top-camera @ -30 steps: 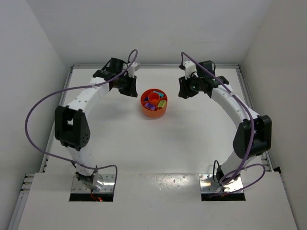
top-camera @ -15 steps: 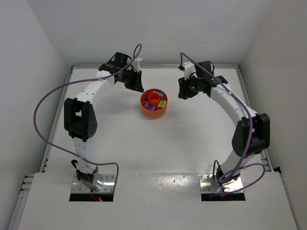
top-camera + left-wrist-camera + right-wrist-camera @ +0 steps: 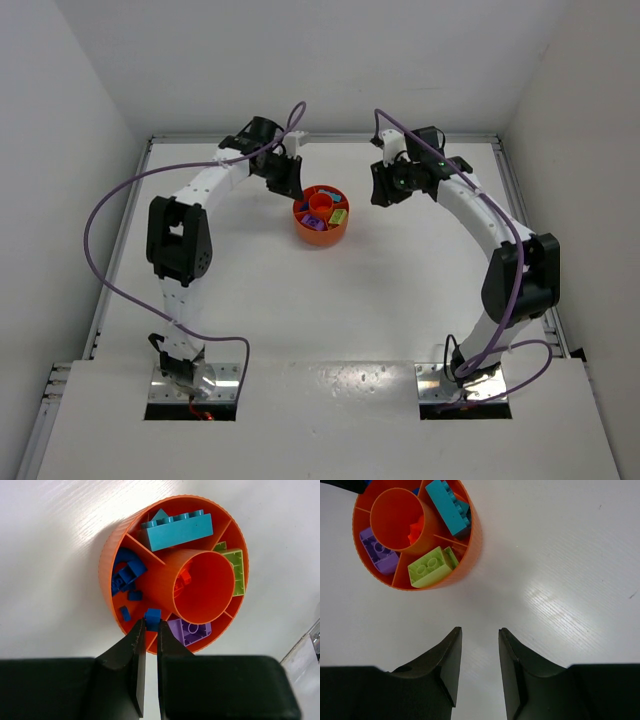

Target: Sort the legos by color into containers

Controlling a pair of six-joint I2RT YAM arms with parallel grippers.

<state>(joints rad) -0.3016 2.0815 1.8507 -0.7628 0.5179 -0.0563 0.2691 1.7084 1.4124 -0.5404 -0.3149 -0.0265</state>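
The orange bowl (image 3: pixel 321 228) sits mid-table, split into wedges round a central cup; it also shows in the left wrist view (image 3: pixel 107 562) and the right wrist view (image 3: pixel 472 545). Its wedges hold blue bricks (image 3: pixel 127 572), a teal brick (image 3: pixel 177 530), lime-yellow bricks (image 3: pixel 235 570) and a purple brick (image 3: pixel 192 630); an orange piece (image 3: pixel 184 577) lies in the cup. My left gripper (image 3: pixel 151 622) is shut on a small blue brick (image 3: pixel 152 616) over the bowl's rim by the blue wedge. My right gripper (image 3: pixel 480 630) is open and empty over bare table, to the right of the bowl.
The white table (image 3: pixel 330 310) is walled at the back and sides. Both arms reach in from left and right towards the bowl, with purple cables (image 3: pixel 100 210) looping off them. A raised edge (image 3: pixel 312 640) shows at the far right of the left wrist view.
My left arm has swung right, bringing its gripper from left of the bowl to over the bowl's left rim. The right arm has barely moved.
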